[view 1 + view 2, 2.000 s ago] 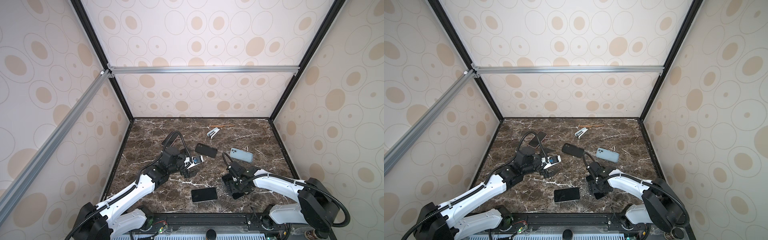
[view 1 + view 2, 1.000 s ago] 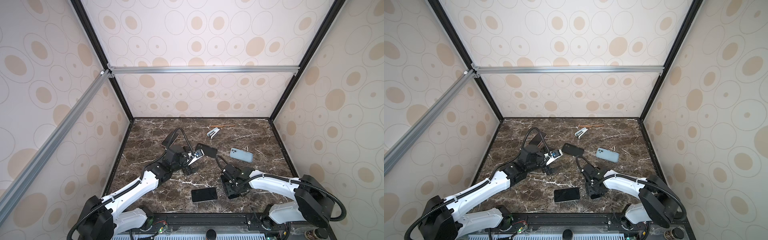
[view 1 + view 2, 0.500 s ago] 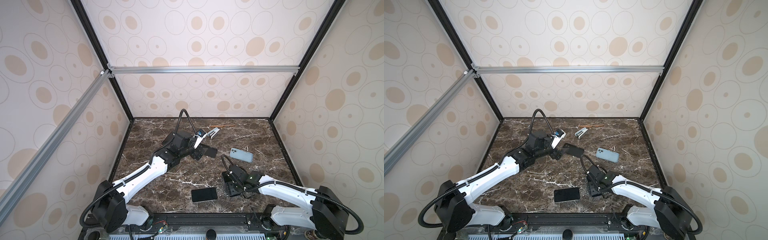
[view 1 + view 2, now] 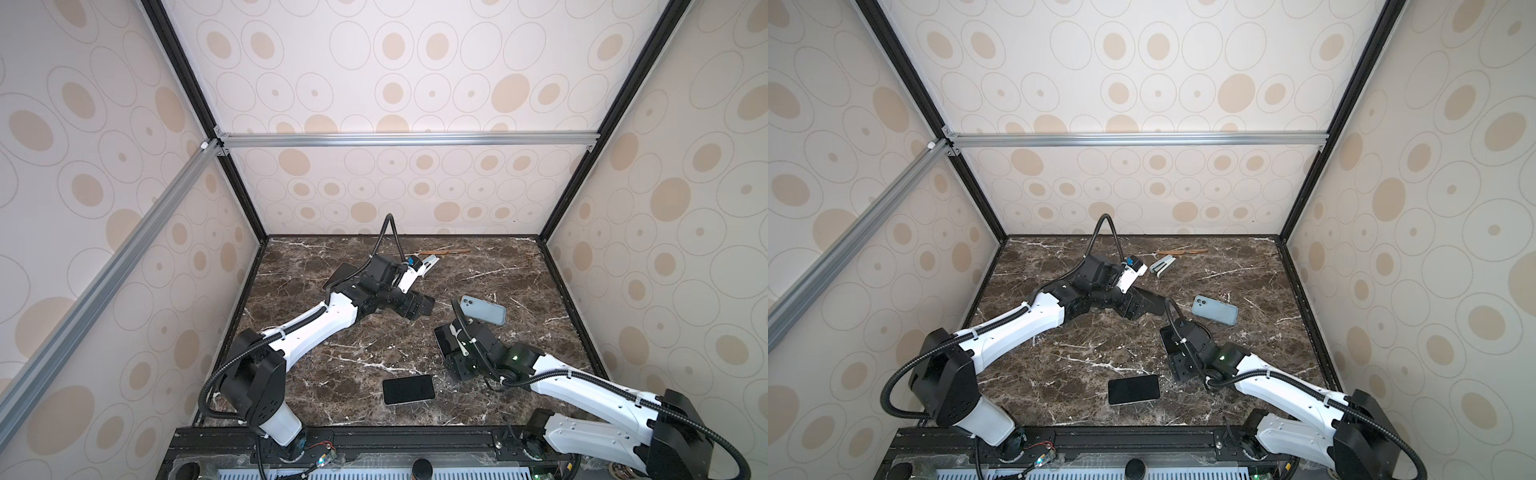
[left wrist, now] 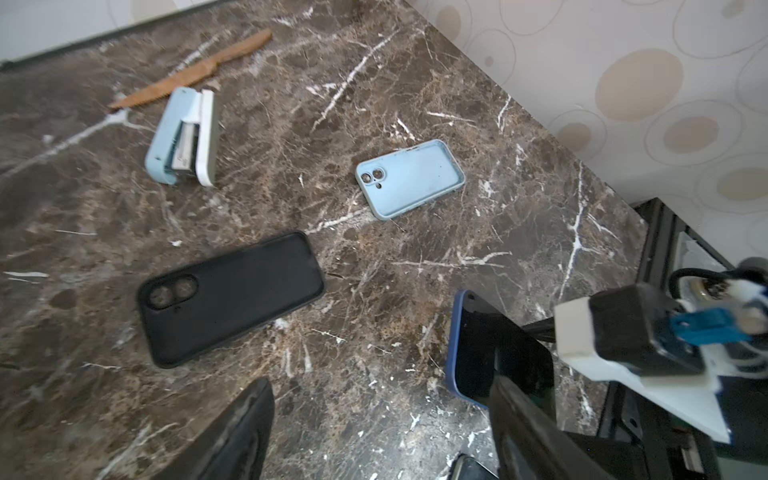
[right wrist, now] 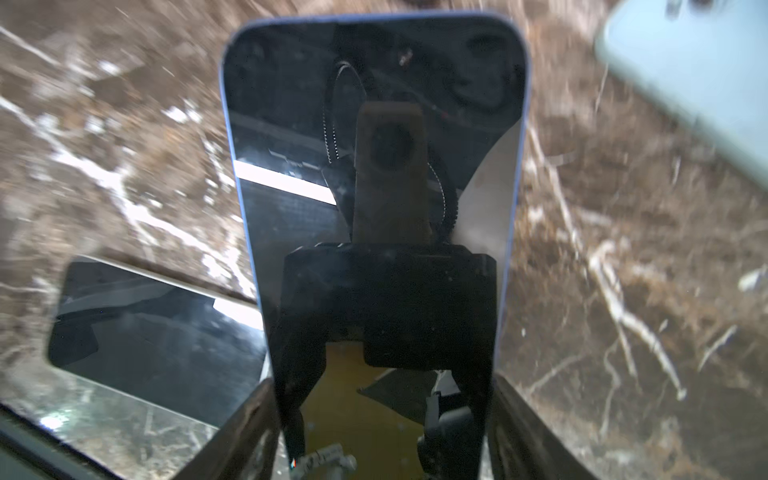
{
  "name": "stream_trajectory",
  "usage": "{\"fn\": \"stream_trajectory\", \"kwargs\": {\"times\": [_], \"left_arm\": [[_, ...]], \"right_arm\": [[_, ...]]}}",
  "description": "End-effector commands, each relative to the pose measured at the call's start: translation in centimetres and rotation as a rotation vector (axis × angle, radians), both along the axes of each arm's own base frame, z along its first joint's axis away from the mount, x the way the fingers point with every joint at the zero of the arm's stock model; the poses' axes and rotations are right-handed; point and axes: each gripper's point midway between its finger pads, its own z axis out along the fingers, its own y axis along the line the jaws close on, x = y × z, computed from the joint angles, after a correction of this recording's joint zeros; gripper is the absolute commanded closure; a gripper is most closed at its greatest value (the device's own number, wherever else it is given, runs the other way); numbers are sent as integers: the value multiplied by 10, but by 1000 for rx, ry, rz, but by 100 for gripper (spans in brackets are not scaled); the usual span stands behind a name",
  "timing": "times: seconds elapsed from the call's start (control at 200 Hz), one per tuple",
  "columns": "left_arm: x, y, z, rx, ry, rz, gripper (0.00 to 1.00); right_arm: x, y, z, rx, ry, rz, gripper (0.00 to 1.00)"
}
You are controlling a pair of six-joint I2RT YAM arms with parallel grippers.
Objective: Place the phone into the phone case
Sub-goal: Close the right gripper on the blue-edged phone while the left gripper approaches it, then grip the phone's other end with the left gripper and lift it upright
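The right gripper [image 6: 382,415] keeps its jaws clamped on the long edges of the blue-edged phone [image 6: 374,145], held tilted just on the near side of the light-blue case [image 4: 484,311]. The left gripper [image 5: 380,399], jaws apart and empty, has swung out from the middle of the surface [image 4: 374,345] since two seconds ago and now hangs close to the black case [image 5: 230,297], just left of the light-blue case.
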Motion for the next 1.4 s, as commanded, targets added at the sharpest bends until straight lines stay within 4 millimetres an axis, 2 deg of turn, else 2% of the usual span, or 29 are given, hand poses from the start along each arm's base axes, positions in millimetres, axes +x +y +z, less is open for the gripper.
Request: {"fn": "stream_trajectory", "kwargs": {"times": [0.0,0.245,0.3,0.375,0.52,0.66,0.835,0.935,1.045,1.085,1.125,1.165,1.25,1.295,1.395], "left_arm": [[-17,-14,3,-59,137,-54,21],[-30,-26,4,-134,221,-108,26],[-31,-27,4,-140,229,-112,29],[-31,-27,3,-141,238,-114,36],[-34,-30,3,-154,266,-141,60],[-34,-29,5,-162,267,-145,76],[-33,-27,9,-174,268,-144,81],[-33,-27,12,-181,268,-144,87],[-34,-27,17,-200,269,-151,100],[-34,-27,20,-212,267,-155,100],[-34,-27,22,-218,264,-152,100],[-32,-26,25,-224,253,-146,100],[-28,-22,33,-236,214,-127,100],[-26,-18,39,-243,177,-113,100],[-17,-7,59,-277,76,-72,100]], "right_arm": [[21,26,44,88,-153,82,60],[32,47,66,129,-219,157,60],[33,50,69,131,-224,162,60],[34,54,70,142,-227,177,60],[36,53,70,127,-229,173,59],[37,52,71,123,-237,172,59],[37,50,71,117,-245,166,59],[39,49,73,113,-254,162,59],[41,49,75,106,-265,162,59],[42,49,77,102,-271,162,58],[43,50,79,99,-275,165,55],[44,51,81,102,-279,172,48],[44,55,93,127,-301,191,20],[45,59,105,152,-326,195,11],[45,66,138,243,-412,223,0]]}}
